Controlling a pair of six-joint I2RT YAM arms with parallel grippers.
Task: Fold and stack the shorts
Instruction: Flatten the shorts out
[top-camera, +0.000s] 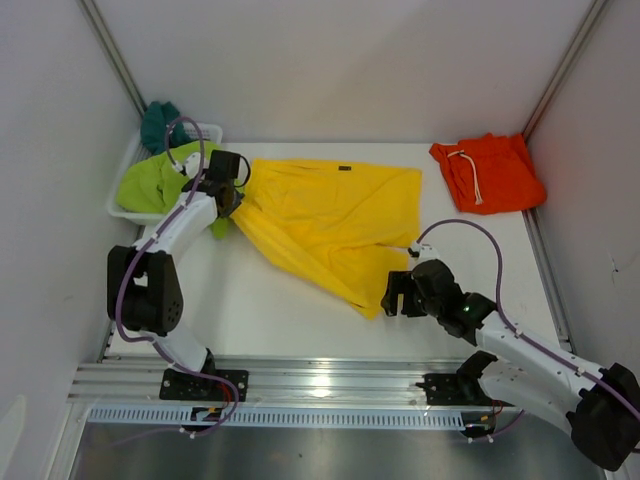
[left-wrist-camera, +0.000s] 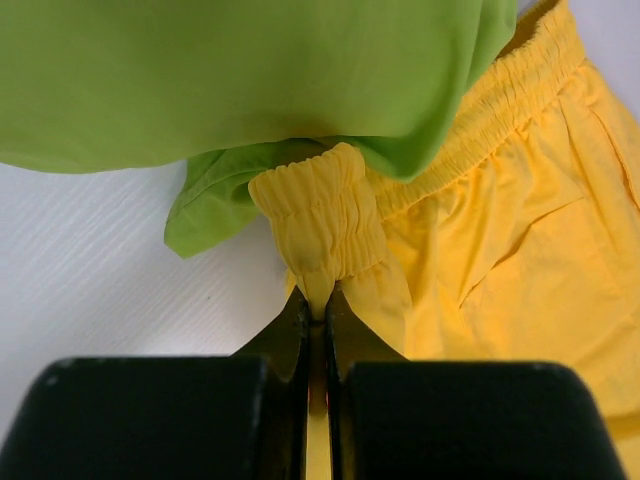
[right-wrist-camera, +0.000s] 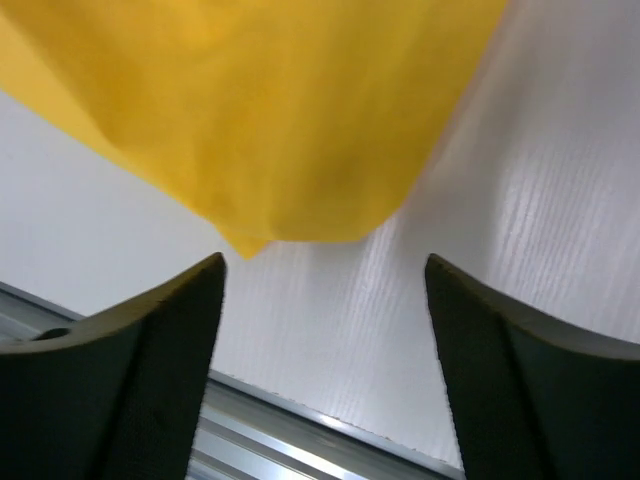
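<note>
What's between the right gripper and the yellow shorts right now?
Nothing but bare table; the right wrist view shows the open right gripper just short of the yellow shorts corner.

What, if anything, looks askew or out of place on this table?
The yellow shorts lie crooked and bunched, one waistband corner pinched in the left gripper. The lime-green shorts spill over the white basket's rim onto the table.

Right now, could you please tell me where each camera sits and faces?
Top: above, behind the arms, looking down on the table; both arms show.
Left wrist: on that arm, facing the yellow shorts pinched in the shut left tool.
Right wrist: on that arm, facing the table past the open right tool.
All see the yellow shorts.
</note>
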